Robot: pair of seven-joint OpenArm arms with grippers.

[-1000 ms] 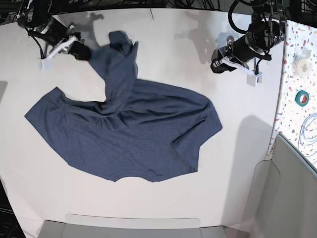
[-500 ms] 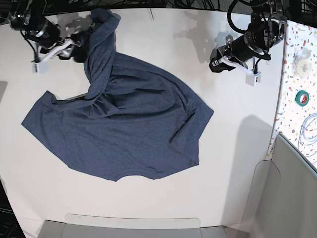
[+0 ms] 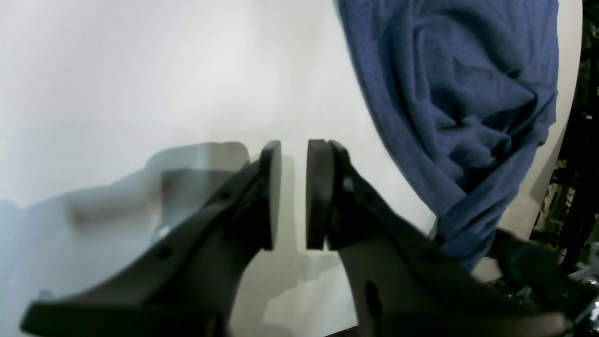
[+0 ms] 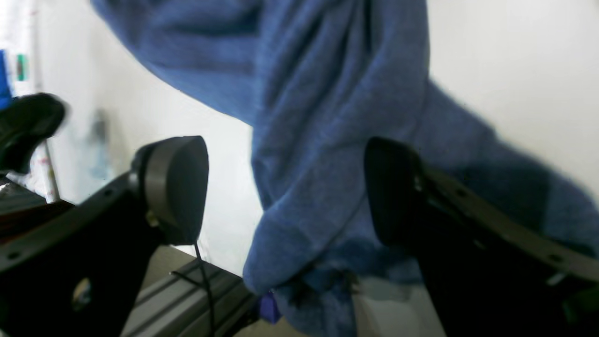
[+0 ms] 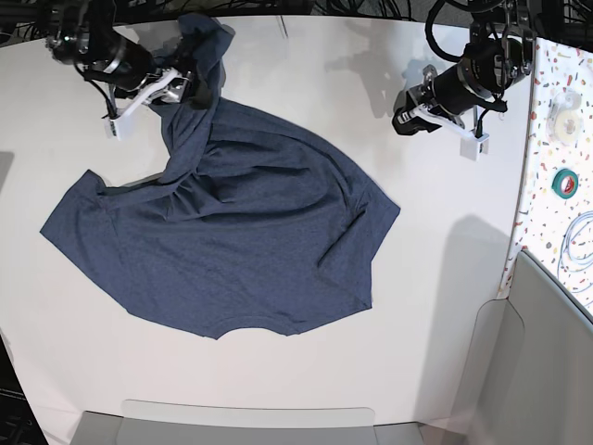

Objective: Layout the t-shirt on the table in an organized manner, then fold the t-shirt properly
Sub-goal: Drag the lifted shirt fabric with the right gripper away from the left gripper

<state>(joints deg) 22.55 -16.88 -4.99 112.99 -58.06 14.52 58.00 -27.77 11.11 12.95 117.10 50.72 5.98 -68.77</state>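
The t-shirt (image 5: 232, 241) is spread across the white tabletop (image 5: 435, 306), one bunched end drawn toward the far edge. There the right hand (image 4: 285, 196) is seen released, cloth hanging between its parted pads. The left hand (image 3: 294, 196) is held over bare tabletop, nearly closed, grasping nothing.

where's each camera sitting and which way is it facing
Base: overhead, looking down on the table and t-shirt; both arms show.
Left wrist: on the left arm, facing over bare table toward the shirt's bunched edge; left pincer nearly closed, empty.
Right wrist: on the right arm, close on hanging cloth; right pincer open around it.
All views share the t-shirt.
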